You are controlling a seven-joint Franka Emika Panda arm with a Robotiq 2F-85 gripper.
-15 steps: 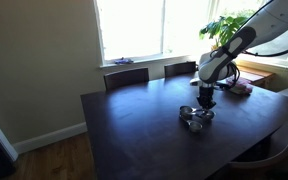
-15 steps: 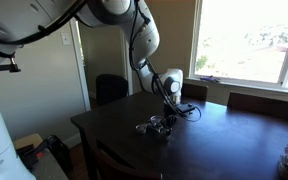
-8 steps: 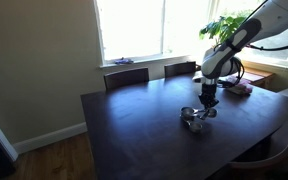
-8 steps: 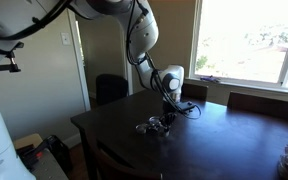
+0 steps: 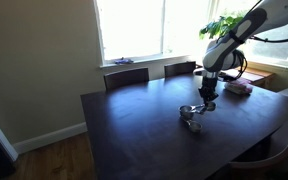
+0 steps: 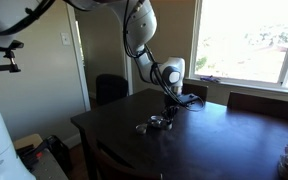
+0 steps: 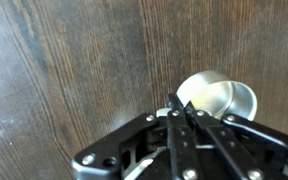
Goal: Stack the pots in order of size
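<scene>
We see that the claw (image 5: 206, 103) has risen a little with one of the pots since a second ago, its fingers pressed together. In the wrist view that pot is held at the tips. The other pots sit on a dark wooden tabletop (image 5: 134, 130), with chairs (image 5: 126, 76) at its far edge under a bright window (image 5: 134, 28).

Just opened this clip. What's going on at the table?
A robot arm is working over a dark wooden table that holds a cluster of small silver pots. Its gripper is shut and sits just above them. In the wrist view one pot is pinched at the fingertips. The exterior views are too small to show any nesting.
</scene>
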